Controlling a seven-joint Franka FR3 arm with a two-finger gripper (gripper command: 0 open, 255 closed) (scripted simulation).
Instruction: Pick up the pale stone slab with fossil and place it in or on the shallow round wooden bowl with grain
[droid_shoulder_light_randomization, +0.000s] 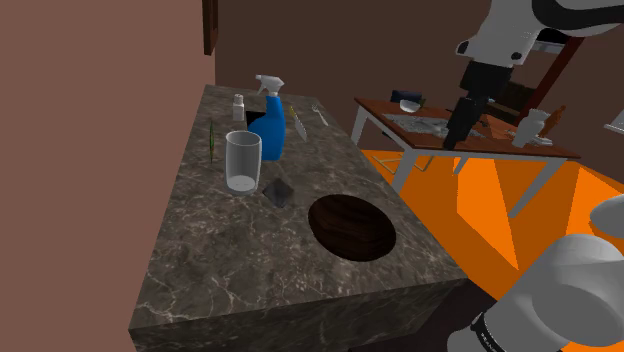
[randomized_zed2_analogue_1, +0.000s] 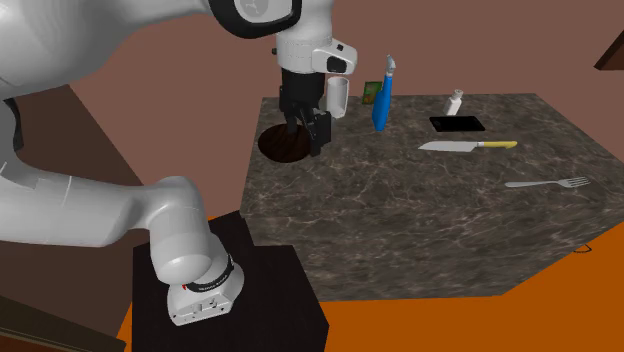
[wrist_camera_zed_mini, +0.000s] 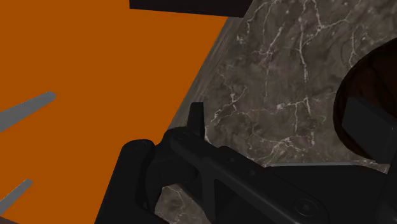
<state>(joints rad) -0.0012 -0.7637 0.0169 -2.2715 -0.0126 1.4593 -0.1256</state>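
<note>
The small dark grey square slab (droid_shoulder_light_randomization: 278, 192) lies on the dark veined marble counter (droid_shoulder_light_randomization: 220, 260), untouched. In the shoulder view it sits at 10 o'clock of the shallow round dark wooden bowl (droid_shoulder_light_randomization: 352, 227) and at 4 o'clock of the clear drinking glass (droid_shoulder_light_randomization: 242, 160), near both yet apart from the bowl. The all-black two-finger gripper (randomized_zed2_analogue_1: 306, 135) hangs released, fingers (wrist_camera_zed_mini: 196, 121) spread with nothing between them, well apart from the slab; in the second exterior view it overlaps the bowl's 1 o'clock rim. At 1 o'clock of the glass stands a blue spray bottle with white trigger (droid_shoulder_light_randomization: 272, 120). Orange floor (wrist_camera_zed_mini: 95, 76) borders the counter's edge
</note>
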